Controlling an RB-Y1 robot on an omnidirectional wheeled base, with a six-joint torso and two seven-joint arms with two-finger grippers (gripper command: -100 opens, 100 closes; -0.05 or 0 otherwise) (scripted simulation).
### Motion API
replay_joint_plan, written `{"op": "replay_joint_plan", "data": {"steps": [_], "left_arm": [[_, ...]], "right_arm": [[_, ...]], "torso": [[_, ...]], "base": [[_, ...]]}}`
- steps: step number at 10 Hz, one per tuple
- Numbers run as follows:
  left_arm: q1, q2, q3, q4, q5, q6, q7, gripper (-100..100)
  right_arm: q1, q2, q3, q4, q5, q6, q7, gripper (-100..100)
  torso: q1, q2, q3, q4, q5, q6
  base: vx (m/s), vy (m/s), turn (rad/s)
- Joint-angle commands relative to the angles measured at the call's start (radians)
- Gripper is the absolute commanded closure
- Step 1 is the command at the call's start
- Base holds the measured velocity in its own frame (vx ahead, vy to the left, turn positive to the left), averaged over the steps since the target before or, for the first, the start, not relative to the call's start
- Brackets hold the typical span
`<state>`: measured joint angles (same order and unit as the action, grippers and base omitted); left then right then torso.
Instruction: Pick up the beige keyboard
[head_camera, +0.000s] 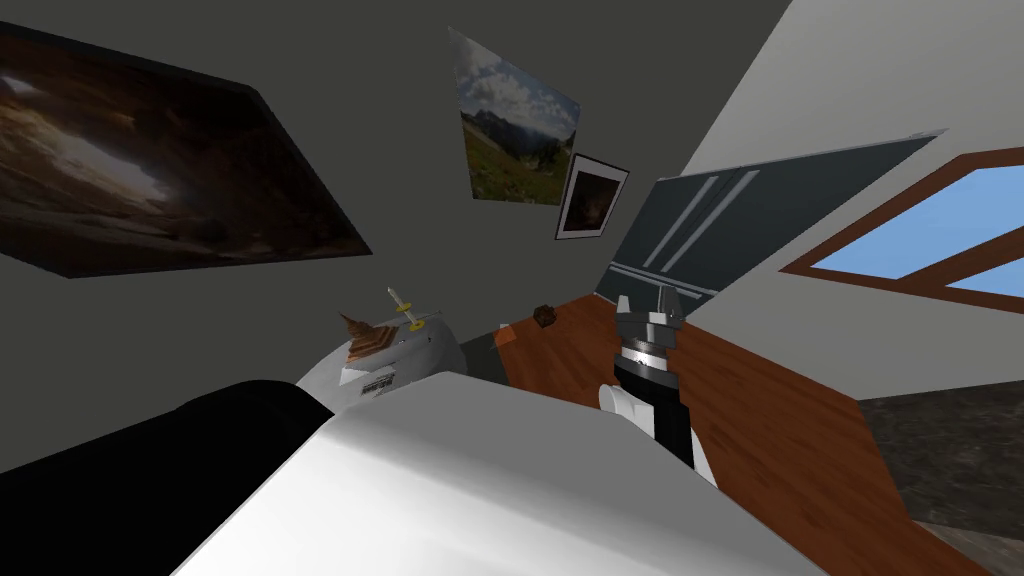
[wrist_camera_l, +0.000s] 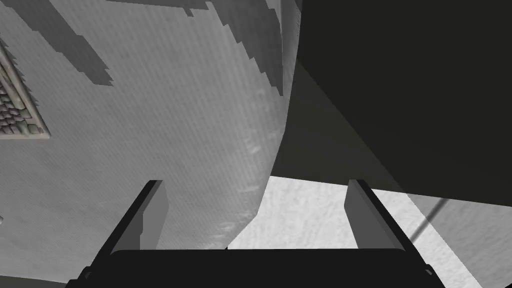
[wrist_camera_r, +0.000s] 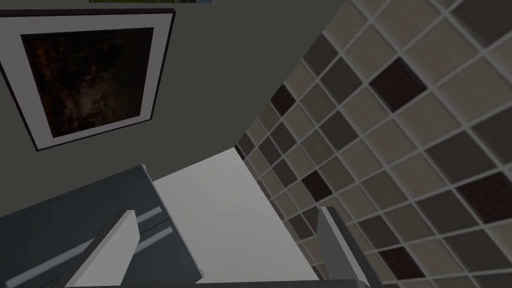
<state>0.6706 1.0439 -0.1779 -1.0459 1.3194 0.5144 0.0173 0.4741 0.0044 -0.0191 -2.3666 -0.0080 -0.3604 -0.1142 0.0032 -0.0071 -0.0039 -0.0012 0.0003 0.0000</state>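
A beige corner of the keyboard, with rows of small pale keys, is being shown lying on a light grey table. It is well aside from the left gripper, which is being held wide and empty. The right gripper is also being held wide.

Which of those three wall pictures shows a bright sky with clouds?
The middle picture, a green mountain slope under clouds. The large picture and the small white-bordered picture are both dark brown.
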Motion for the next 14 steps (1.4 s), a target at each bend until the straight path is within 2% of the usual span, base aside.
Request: {"op": "replay_joint_plan", "data": {"steps": [1, 5, 6, 7, 8, 11, 12, 13, 14], "left_arm": [[-0.019, 0.023, -0.006, 0.015, 0.036, 0.036, 0.013, -100], [-0.062, 0.038, -0.024, 0.045, 0.116, 0.096, 0.012, -100], [-0.056, 0.037, -0.02, 0.042, 0.103, 0.084, 0.012, -100], [-0.057, 0.038, -0.021, 0.042, 0.105, 0.088, 0.013, 0], [-0.072, 0.005, -0.021, 0.061, 0.076, 0.079, 0.012, -100], [-0.09, -0.035, -0.02, 0.086, 0.04, 0.068, 0.011, -100], [-0.083, -0.024, -0.021, 0.074, 0.045, 0.07, 0.019, -100], [-0.084, -0.026, -0.021, 0.075, 0.043, 0.069, 0.018, 100], [-0.084, -0.025, -0.021, 0.075, 0.044, 0.069, 0.018, 100]], "right_arm": [[0.0, 0.0, 0.0, 0.0, 0.0, 0.0, 0.0, 0], [0.0, 0.0, 0.0, 0.0, 0.0, 0.0, 0.0, 0], [0.0, 0.0, 0.0, 0.0, 0.0, 0.0, 0.0, 0], [0.0, 0.0, 0.0, 0.0, 0.0, 0.0, 0.0, 0], [0.0, 0.0, 0.0, 0.0, 0.0, 0.0, 0.0, 0], [0.0, 0.0, 0.0, 0.0, 0.0, 0.0, 0.0, 0], [0.0, 0.0, 0.0, 0.0, 0.0, 0.0, 0.0, 0], [0.0, 0.0, 0.0, 0.0, 0.0, 0.0, 0.0, 0], [0.0, 0.0, 0.0, 0.0, 0.0, 0.0, 0.0, 0]], "torso": [[0.0, 0.0, 0.0, 0.0, 0.0, 0.0], [0.002, -0.001, -0.001, 0.0, 0.001, -0.001], [0.002, 0.0, 0.0, 0.0, 0.001, -0.001], [-0.001, 0.004, 0.002, 0.001, 0.0, -0.002], [-0.004, 0.007, 0.004, 0.001, 0.0, -0.002], [-0.002, 0.009, 0.005, 0.002, 0.0, -0.002], [-0.002, 0.009, 0.005, 0.002, 0.0, -0.002], [-0.004, 0.009, 0.005, 0.002, -0.001, -0.002], [-0.005, 0.009, 0.005, 0.002, -0.001, -0.002]], "base": [[0.159, 0.057, -0.225], [0.143, 0.096, -0.139], [0.047, 0.048, -0.042], [0.01, 0.01, 0.003], [0.005, 0.027, -0.006], [0.009, 0.047, -0.005], [0.003, 0.016, -0.002], [0.0, 0.0, 0.0], [0.0, 0.0, 0.0]]}}
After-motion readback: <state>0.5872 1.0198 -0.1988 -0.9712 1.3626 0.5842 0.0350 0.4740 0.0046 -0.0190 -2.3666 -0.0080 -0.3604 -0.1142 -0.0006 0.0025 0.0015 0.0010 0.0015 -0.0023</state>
